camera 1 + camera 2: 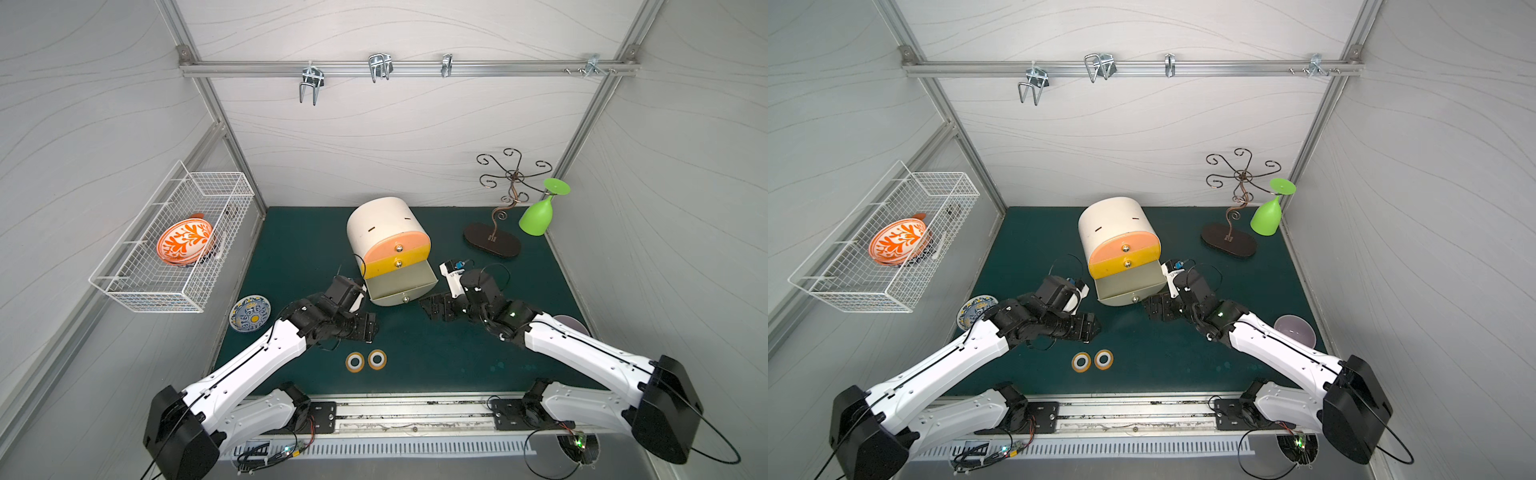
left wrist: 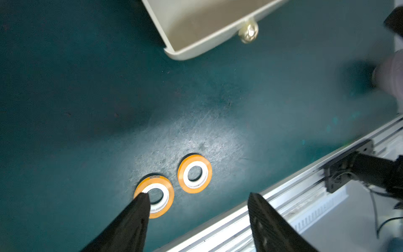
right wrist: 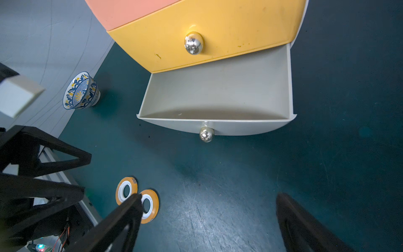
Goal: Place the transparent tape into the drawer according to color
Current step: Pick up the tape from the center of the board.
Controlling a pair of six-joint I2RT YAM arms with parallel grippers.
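Two orange transparent tape rolls [image 1: 354, 361] [image 1: 377, 359] lie flat side by side on the green mat near the front edge, seen also in the left wrist view [image 2: 194, 174] and the right wrist view [image 3: 126, 191]. The cream drawer unit [image 1: 380, 222] has a pink top drawer, a yellow middle drawer [image 3: 218, 32] and a grey bottom drawer [image 1: 390, 298] [image 3: 239, 128] pulled out, with nothing showing inside it. My left gripper [image 1: 372, 328] [image 2: 198, 196] hangs open just behind the rolls, holding nothing. My right gripper [image 1: 428, 307] [image 3: 209, 196] stands open beside the grey drawer's right front corner, holding nothing.
A blue patterned bowl [image 1: 250, 313] sits at the mat's left edge. A wire basket [image 1: 124, 291] on the left wall holds an orange patterned bowl. A green goblet [image 1: 540, 212] hangs on a metal stand [image 1: 492, 239] at back right. A purple bowl [image 1: 1295, 330] sits behind my right arm.
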